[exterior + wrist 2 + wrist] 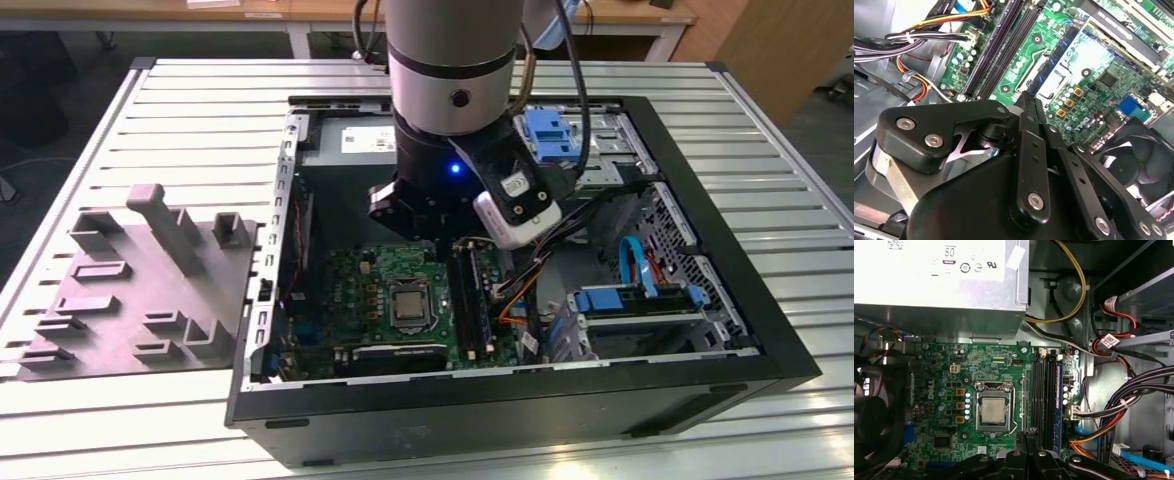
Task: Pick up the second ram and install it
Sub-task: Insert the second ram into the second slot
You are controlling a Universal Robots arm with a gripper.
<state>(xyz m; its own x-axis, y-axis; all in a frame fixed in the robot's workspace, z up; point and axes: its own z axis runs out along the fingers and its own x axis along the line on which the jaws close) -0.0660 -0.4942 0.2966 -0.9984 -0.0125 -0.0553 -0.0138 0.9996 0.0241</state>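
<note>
1. First wrist view: my pincer (pixel 1026 440) hangs low over the green circuit board (pixel 944 390), its two fingertips pinching a memory stick between them.
2. Another memory stick (pixel 1058 405), dark blue, stands on edge in the slot nearest the cables (pixel 1134 400), just beside the long black slots (pixel 1044 400).
3. My fingertips are near the ends of those slots farthest from the grey power box (pixel 939 280), with the processor socket (pixel 994 409) close on their other side.
4. In the exterior view my arm (pixel 454 70) reaches down into the open computer case (pixel 534 425).
5. That case lies on the slatted counter (pixel 200 110), with a grey holder block (pixel 134 290) beside it on the exterior view's left.
</note>
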